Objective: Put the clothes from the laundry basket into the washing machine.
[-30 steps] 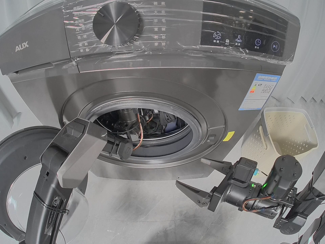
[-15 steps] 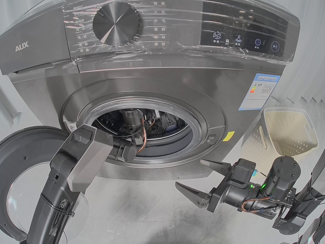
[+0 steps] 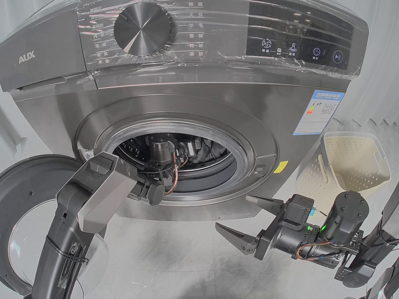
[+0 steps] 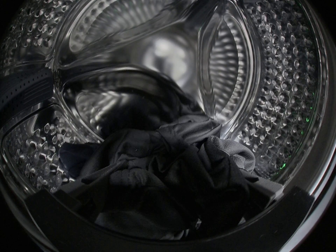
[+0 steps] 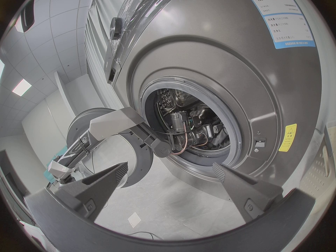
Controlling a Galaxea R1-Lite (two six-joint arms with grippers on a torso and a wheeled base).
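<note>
The washing machine (image 3: 232,104) stands with its round opening facing me. My left gripper (image 3: 193,148) is inside the drum, with its arm passing over the door rim. A heap of dark clothes (image 4: 168,165) lies on the drum floor just in front of it, and a dark fold (image 3: 214,148) also shows through the opening. Whether the gripper touches the clothes is hidden. My right gripper (image 3: 232,211) hangs open and holds nothing, low in front of the machine and right of the opening. The cream laundry basket (image 3: 353,162) leans at the machine's right side, its visible inside bare.
The machine's door (image 3: 25,212) swings open to the left, close to my left arm. Grey floor (image 3: 178,254) spreads out below the opening. The perforated steel drum wall (image 4: 280,88) surrounds the left gripper.
My left arm pushed a little right and deeper into the drum, then eased back, its wrist turning. More dark cloth now shows in the opening. The right arm has hardly moved.
</note>
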